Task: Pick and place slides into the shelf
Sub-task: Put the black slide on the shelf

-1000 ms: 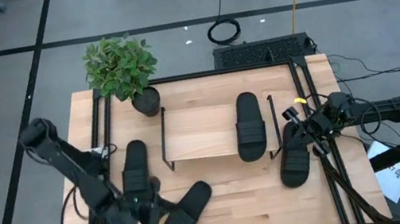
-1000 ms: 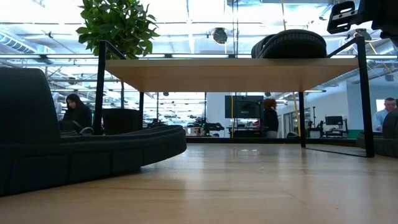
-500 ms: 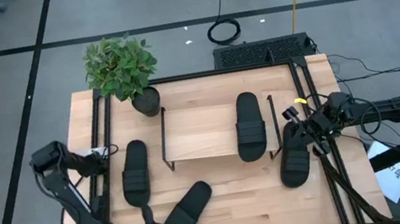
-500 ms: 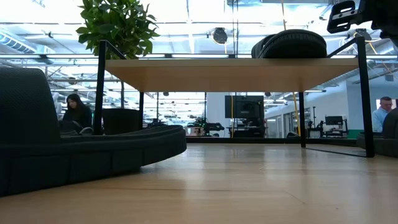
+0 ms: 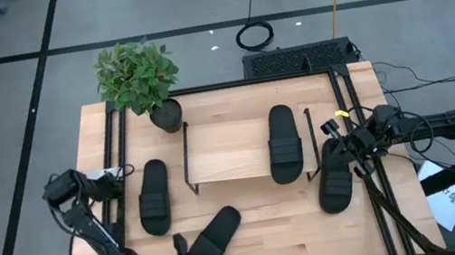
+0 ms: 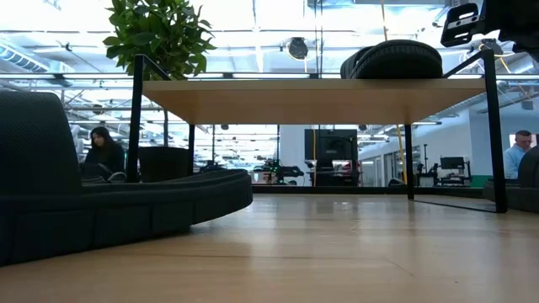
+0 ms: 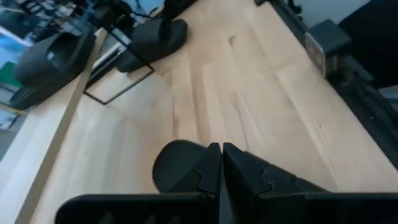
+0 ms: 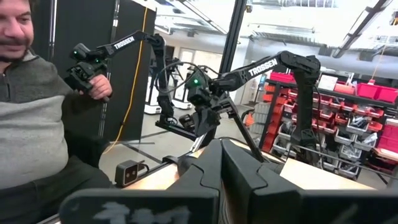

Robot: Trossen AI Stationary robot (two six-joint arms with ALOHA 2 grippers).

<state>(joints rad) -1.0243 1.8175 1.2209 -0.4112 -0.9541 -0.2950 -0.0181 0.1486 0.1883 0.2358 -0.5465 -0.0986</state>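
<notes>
The table (image 5: 255,242) carries the shelf (image 5: 231,150) across its middle, nearer the rear edge, with a plant (image 5: 139,76) at the rear left corner. One slide (image 5: 284,143) already lies on the right half of the shelf, long axis front to rear; the shelf's left half is bare. A second slide (image 5: 155,197) lies on the table left of the shelf, parallel to the left edge. A third slide (image 5: 212,242) lies near the front edge, slanted, its far end pointing toward the middle of the shelf's front edge. The fourth slide (image 5: 334,176) lies just right of the shelf, near the right edge, tipped a little off front-to-rear.

The left gripper (image 5: 180,248) hovers at the front edge, above the near end of the slanted slide; in the left wrist view its fingers (image 7: 239,171) are pressed together with nothing between them, and the slide's rounded end (image 7: 180,167) lies right under the tips. So the left arm is plainly the nearer one, and the slide's long axis runs away from the gripper toward the shelf.

The right gripper (image 5: 346,141) hovers by the right edge over the rear end of the fourth slide; the right wrist view shows its fingers (image 8: 245,174) closed and empty, looking out past a person.
</notes>
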